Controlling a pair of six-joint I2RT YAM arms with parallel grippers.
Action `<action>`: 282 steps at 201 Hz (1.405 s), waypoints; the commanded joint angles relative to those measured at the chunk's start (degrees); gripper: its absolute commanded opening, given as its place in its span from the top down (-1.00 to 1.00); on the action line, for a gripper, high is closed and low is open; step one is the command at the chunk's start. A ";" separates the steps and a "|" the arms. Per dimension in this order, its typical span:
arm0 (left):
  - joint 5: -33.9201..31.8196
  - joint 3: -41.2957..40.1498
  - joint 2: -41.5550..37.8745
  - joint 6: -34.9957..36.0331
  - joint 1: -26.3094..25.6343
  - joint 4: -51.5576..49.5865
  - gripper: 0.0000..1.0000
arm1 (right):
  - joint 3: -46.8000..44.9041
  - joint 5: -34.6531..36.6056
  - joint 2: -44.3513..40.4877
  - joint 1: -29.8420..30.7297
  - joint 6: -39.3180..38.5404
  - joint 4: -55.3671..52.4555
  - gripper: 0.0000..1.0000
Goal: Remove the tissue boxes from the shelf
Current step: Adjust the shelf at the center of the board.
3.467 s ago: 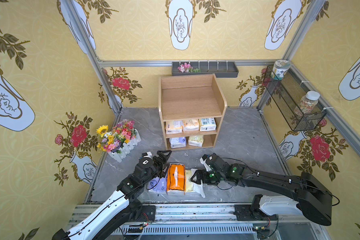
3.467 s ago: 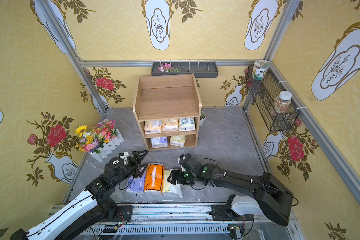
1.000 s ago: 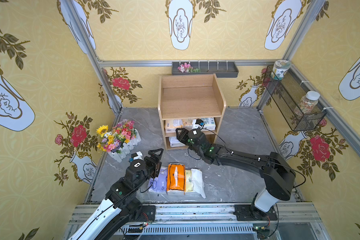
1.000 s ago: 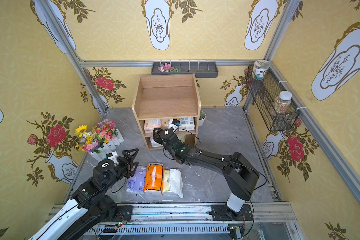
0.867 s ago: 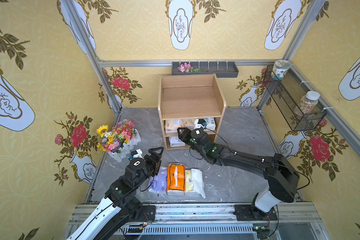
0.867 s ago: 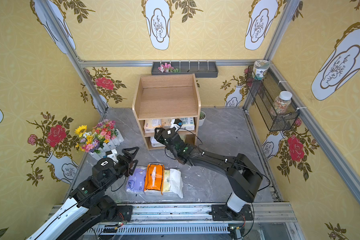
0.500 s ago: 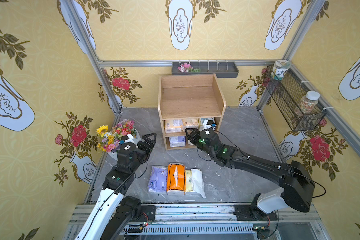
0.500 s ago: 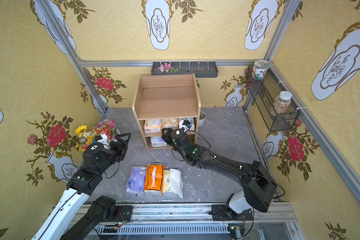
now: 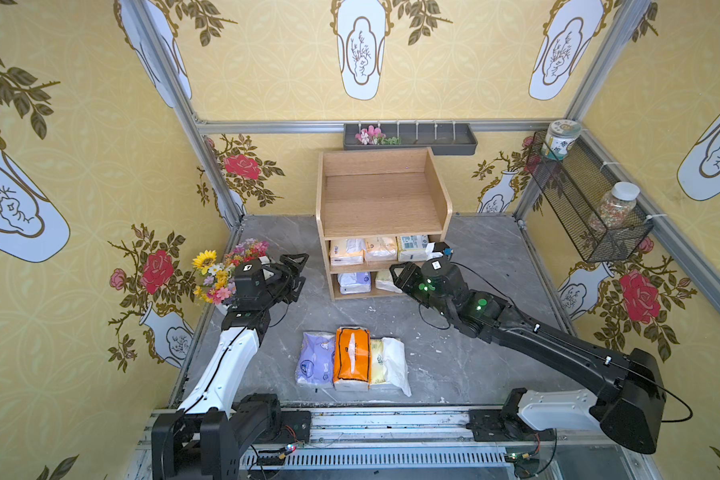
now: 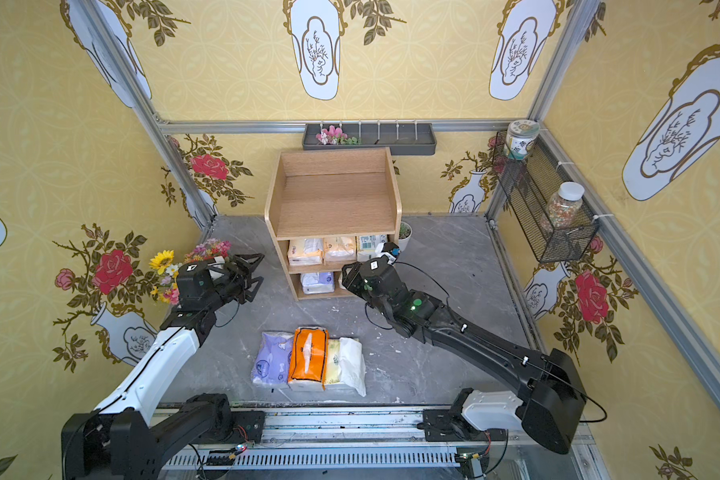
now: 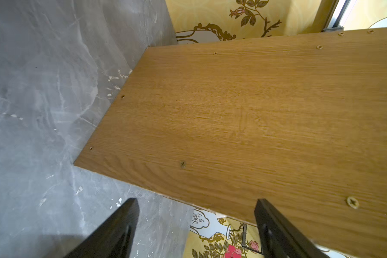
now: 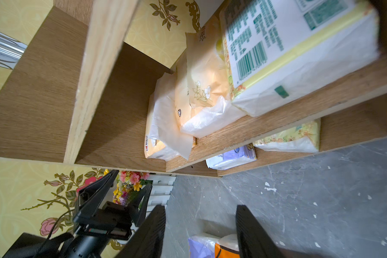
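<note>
Both arms have moved away from the row of packs on the floor since the earlier frames. At the left, the left gripper (image 9: 302, 270) has risen to hang beside the flower bunch (image 9: 225, 270), just left of the shelf (image 9: 381, 199). Its jaws are spread wide with nothing between them, and its wrist view faces the shelf's outer side panel.

On the grey floor (image 9: 454, 353) in front of the shelf, three packs lie side by side, touching: the lavender pack (image 9: 314, 359), the orange pack (image 9: 352, 357) and the pale yellow pack (image 9: 385, 361).

Five packs sit in the shelf. The middle tier holds the left cream pack (image 9: 346, 251), the middle cream pack (image 9: 380, 248) and the white pack with green print (image 9: 412, 242). The bottom tier holds the second lavender pack (image 9: 354, 282) and the flowered yellow pack (image 9: 385, 281).

The right gripper (image 9: 395, 276) has come up to the bottom tier's right end, jaws parted and empty, close to the flowered yellow pack
</note>
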 commanded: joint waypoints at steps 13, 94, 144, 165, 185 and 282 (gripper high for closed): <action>1.85 1.06 4.57 -0.70 0.10 7.73 -0.68 | -0.53 -1.19 -1.92 -1.00 -2.41 -3.86 -0.10; 2.77 1.73 11.02 -3.01 -4.55 12.07 -0.48 | -3.00 -3.56 -5.64 -3.23 -1.87 -5.16 -0.19; 2.42 2.46 12.83 -3.43 -7.83 12.80 -0.38 | -3.50 -4.18 -7.69 -3.96 -1.75 -6.69 -0.20; 1.84 2.38 12.41 -3.53 -9.47 12.77 -0.35 | -3.53 -4.30 -8.12 -4.32 -1.58 -7.66 -0.23; 0.33 1.46 11.30 -3.97 -11.46 12.78 -0.34 | -3.58 -4.94 -8.07 -5.09 -1.05 -8.27 -0.24; -3.68 -2.09 7.52 -7.27 -17.84 14.00 -0.30 | -2.89 -14.57 -1.18 -9.29 0.76 2.81 -0.08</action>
